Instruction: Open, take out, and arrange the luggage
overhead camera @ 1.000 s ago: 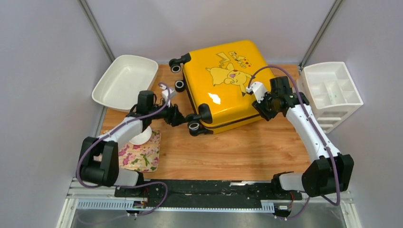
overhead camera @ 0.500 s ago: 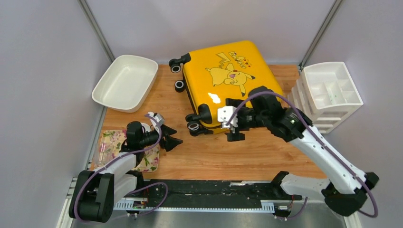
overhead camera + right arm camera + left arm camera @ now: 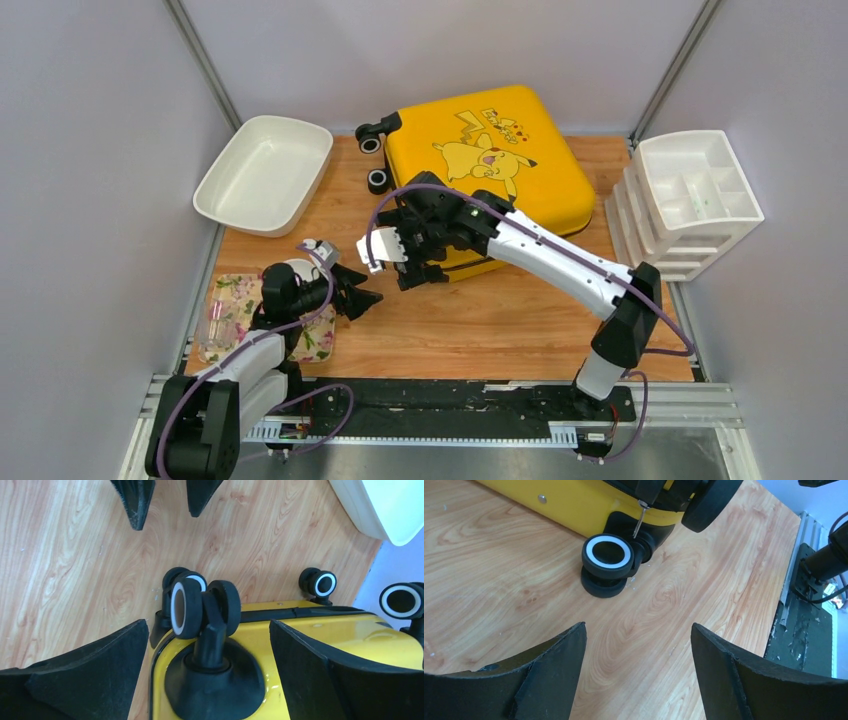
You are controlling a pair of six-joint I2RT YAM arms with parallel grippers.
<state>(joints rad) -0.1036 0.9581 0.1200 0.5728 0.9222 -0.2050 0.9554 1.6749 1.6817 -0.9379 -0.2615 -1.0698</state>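
Upper centre of top view: 1 luggage (image 3: 500,150), yellow, shut, lying flat; 4 casters (image 3: 186,607). 2 grippers: right gripper (image 3: 425,260) jaws apart astride near caster; left gripper (image 3: 365,290) jaws apart, empty, lower left. Around: 1 white tray (image 3: 262,170), 1 organizer (image 3: 672,255), 1 floral cloth (image 3: 305,335).

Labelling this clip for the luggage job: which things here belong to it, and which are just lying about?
Belongs to the job: yellow suitcase, closed and lying flat; right gripper, open around a corner wheel; left gripper, open, short of the suitcase.
Lying about: white tub; white drawer organiser; floral cloth.
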